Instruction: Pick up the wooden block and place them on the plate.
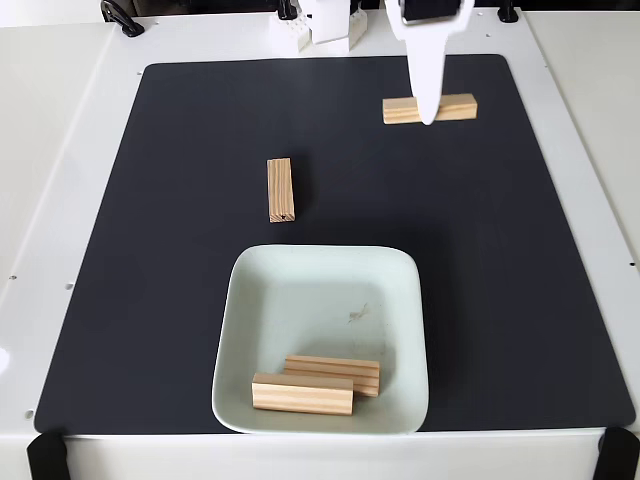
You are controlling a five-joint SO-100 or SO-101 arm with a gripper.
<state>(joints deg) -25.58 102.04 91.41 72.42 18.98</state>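
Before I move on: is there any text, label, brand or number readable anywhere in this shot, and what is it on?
None: no word, number, label or sign can be read in the fixed view.
The four wooden blocks, two in the plate at and, one on the black mat and one in the gripper, show bare grain.
The plate bears a brownish speck, not writing.
The white gripper and white table are unmarked.

a white table [70,150] is covered by a black mat [180,300] (rounded corners). on the mat are set a plate [400,300] and one wooden block [281,189] [460,107]; another is held in the gripper.
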